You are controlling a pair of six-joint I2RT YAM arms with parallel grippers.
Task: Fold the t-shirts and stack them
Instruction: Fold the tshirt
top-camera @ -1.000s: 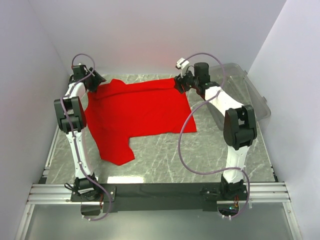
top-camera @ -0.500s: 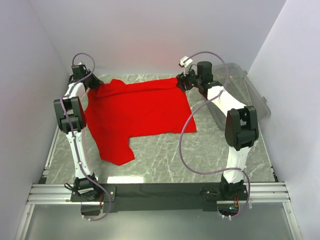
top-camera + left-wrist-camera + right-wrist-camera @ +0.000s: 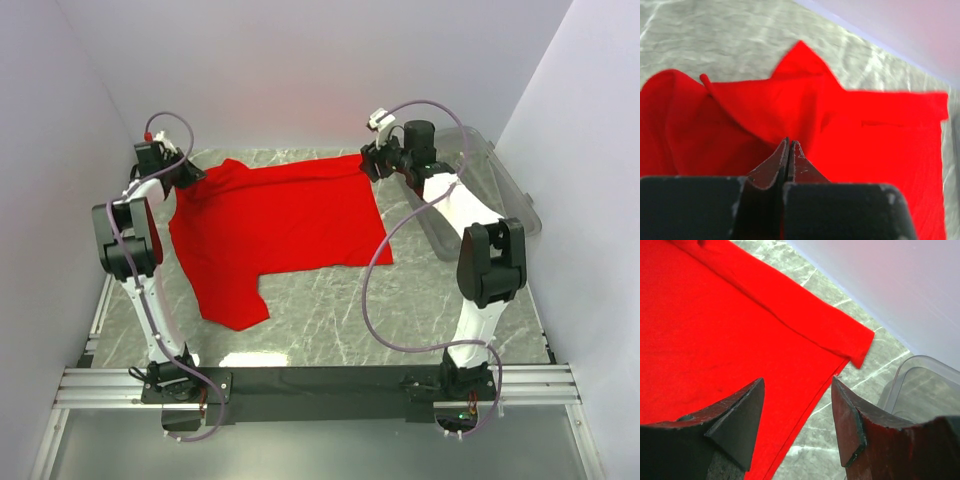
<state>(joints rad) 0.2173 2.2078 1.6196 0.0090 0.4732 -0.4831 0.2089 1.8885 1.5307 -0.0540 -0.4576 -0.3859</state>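
One red t-shirt (image 3: 280,220) lies spread on the marble table, a sleeve flap pointing toward the near left. My left gripper (image 3: 188,174) is at the shirt's far left corner, shut on a pinch of the red cloth (image 3: 880,130), which rises in a fold in front of the fingertips (image 3: 789,141). My right gripper (image 3: 368,162) hovers over the far right corner of the t-shirt (image 3: 715,315). It is open, and the shirt's side hem runs between its fingers (image 3: 797,380).
A clear plastic bin (image 3: 500,190) stands at the far right, close behind the right arm, and its rim (image 3: 925,385) shows in the right wrist view. White walls close in the back and both sides. Bare marble table (image 3: 420,310) lies in front of the shirt.
My left gripper has gone from open to shut. The right gripper has drifted slightly right and stays open.
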